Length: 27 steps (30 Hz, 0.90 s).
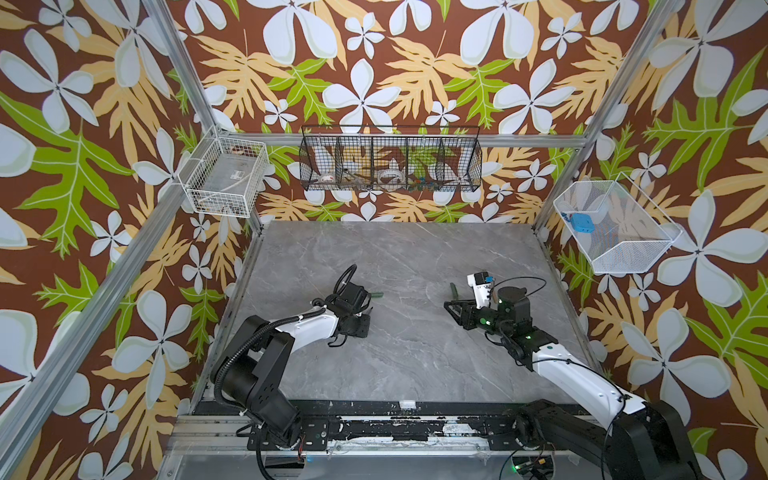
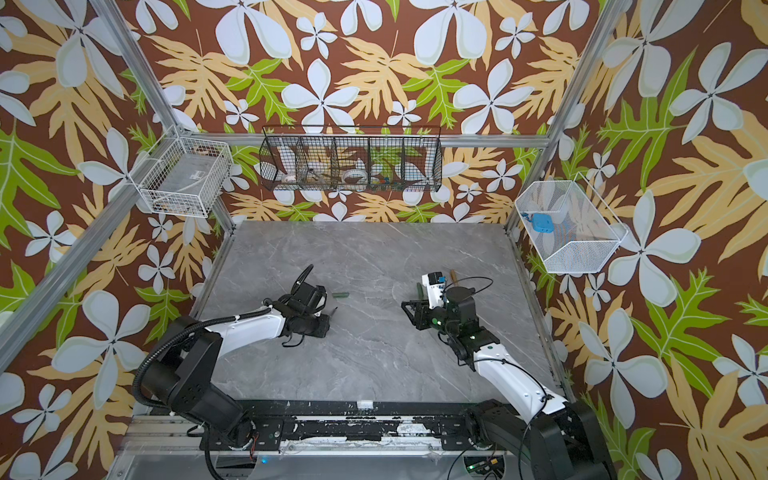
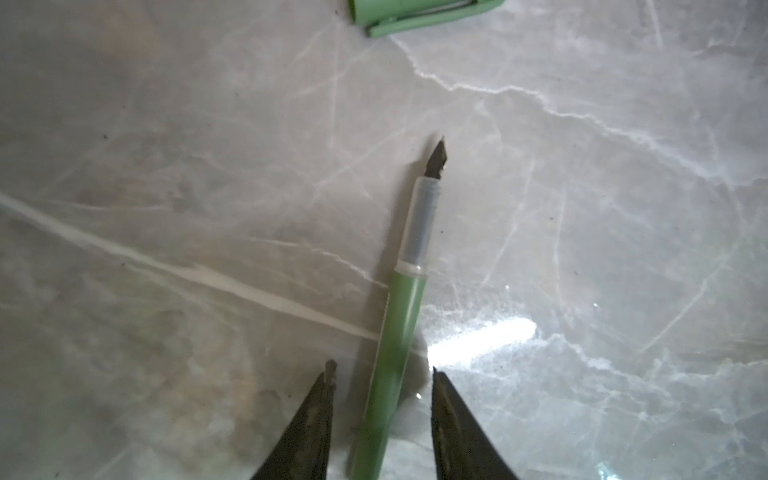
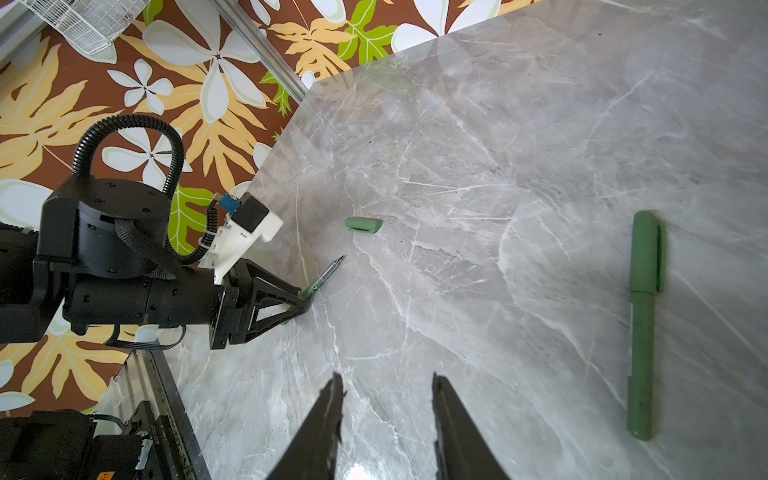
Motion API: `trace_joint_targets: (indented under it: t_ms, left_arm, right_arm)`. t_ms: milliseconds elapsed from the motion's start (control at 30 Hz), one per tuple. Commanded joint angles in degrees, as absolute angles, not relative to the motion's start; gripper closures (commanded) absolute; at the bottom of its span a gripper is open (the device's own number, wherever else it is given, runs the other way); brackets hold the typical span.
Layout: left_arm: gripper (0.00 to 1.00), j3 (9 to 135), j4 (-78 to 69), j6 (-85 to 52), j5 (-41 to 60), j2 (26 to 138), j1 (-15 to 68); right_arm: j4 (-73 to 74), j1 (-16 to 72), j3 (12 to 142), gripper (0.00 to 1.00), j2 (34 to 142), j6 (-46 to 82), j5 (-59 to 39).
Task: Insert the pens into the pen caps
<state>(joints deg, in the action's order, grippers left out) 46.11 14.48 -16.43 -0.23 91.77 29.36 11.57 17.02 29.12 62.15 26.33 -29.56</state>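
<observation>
On the grey marble-patterned surface (image 1: 395, 353), the left pincer (image 3: 382, 368) sits toward 9 o'clock of the middle and the right pincer (image 4: 387, 376) toward 3 o'clock, well apart. The uncapped green plastic pen (image 3: 401, 316) sits between the left pincer's fingers. The short green plastic cap (image 1: 377, 295) lies near, at 1 o'clock of that pincer. The capped green pen (image 4: 642, 324) lies just at 12 o'clock of the right pincer.

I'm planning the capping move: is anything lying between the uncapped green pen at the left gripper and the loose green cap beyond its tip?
Nothing visible does. Only bare table lies between the green pen and the cap.
</observation>
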Motion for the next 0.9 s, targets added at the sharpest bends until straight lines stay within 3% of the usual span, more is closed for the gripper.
trace_joint_targets:
  t_ms: [0,467,867]
  left_arm:
    - [0.61,46.06,15.98,-16.13,0.08,92.02,29.44]
    - [0.98,45.09,13.68,-15.82,1.48,92.49,29.88]
    - [1.0,44.65,-0.49,-17.23,13.71,85.52,32.15]
  right_arm:
    - [13.18,17.04,28.92,0.64,61.94,26.8,-29.03]
    - [14.39,17.39,32.98,0.57,67.67,29.43,-31.36]
    - [28.44,28.56,35.98,0.53,81.0,38.19,-32.43]
